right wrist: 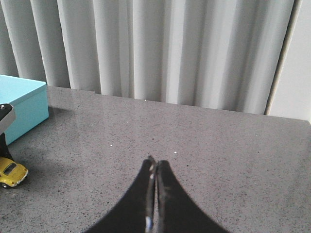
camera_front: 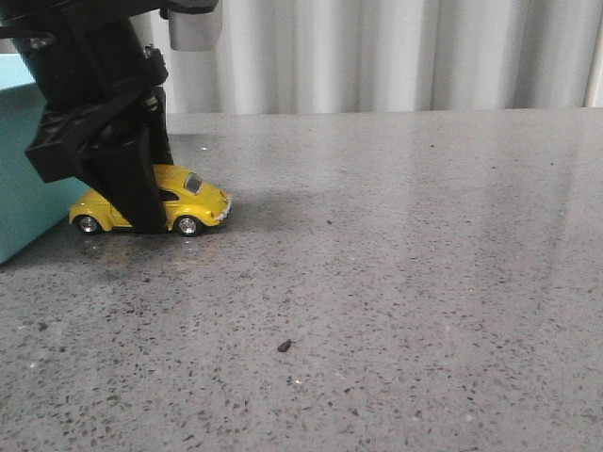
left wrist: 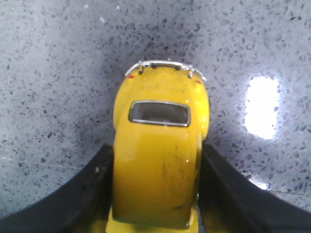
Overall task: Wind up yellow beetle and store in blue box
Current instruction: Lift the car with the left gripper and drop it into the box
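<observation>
We found no readable writing on anything. At the left of the front view our left gripper [camera_front: 141,212] clamped the yellow beetle [camera_front: 193,200], its wheels on the table [camera_front: 405,282] just beside the blue box [camera_front: 24,160], with open tabletop stretching rightward. Our right gripper [right wrist: 154,167] had its fingers pressed together, holding nothing.

Yellow beetle [left wrist: 158,160] clamped between left tool [left wrist: 156,194] fingers [left wrist: 228,189] on speckled table [left wrist: 58,73].
</observation>
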You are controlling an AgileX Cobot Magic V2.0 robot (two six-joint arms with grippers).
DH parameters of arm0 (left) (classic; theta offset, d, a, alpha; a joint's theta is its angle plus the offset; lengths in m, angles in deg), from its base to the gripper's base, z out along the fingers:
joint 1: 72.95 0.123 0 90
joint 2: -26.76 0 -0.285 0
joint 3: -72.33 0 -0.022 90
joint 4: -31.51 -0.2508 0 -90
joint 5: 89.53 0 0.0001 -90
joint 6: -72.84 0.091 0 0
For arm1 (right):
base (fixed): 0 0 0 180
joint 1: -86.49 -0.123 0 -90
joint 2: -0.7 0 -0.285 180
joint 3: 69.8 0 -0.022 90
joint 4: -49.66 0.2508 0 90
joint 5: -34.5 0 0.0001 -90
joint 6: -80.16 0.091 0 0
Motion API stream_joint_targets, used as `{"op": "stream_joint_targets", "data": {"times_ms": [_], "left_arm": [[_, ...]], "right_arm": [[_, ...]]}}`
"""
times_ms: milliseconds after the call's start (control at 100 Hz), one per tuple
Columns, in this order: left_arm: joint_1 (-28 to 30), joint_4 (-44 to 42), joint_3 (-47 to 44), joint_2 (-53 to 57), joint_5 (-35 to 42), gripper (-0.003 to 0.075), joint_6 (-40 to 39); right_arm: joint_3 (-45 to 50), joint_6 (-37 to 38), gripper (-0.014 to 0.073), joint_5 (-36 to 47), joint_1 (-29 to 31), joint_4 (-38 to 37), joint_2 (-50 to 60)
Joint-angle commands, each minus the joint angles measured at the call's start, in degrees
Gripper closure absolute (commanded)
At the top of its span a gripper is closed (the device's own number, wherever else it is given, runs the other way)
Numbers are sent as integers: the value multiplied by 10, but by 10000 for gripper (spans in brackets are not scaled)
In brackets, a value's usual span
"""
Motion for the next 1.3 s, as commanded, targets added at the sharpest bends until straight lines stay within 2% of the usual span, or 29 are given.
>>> {"op": "stream_joint_targets", "data": {"times_ms": [0, 220, 310, 420, 500, 630, 680, 880, 1120, 1190, 1290], "left_arm": [[2, 23, 40, 24, 10, 741, -4], [4, 18, 173, 56, 11, 741, -10], [24, -26, 221, 71, 12, 741, -59], [73, -67, 243, 83, 14, 741, -122], [122, -72, 243, 88, 14, 741, -175], [207, -68, 225, 86, 15, 741, -316], [233, -59, 208, 84, 18, 741, -343], [298, -26, 121, 78, 41, 741, -343], [305, -30, 87, 49, 30, 739, -343], [302, -30, 87, 44, 28, 701, -343], [302, -26, 87, 40, 23, 552, -345]], "right_arm": [[-11, -4, 646, 50, -1, -2, -15], [-11, -4, 646, 54, -1, -2, -15], [-11, -4, 646, 57, -1, -2, -15], [-11, -4, 646, 63, -1, -1, -15], [-11, -4, 646, 63, -1, -1, -15], [-11, -4, 646, 63, -1, -1, -15], [-11, -4, 646, 63, -1, -1, -15], [-11, -4, 646, 68, -1, -1, -15], [-11, -4, 646, 70, -1, 3, -15], [-11, -4, 646, 70, -1, 7, -15], [-11, -4, 646, 68, -1, 18, -15]]}}
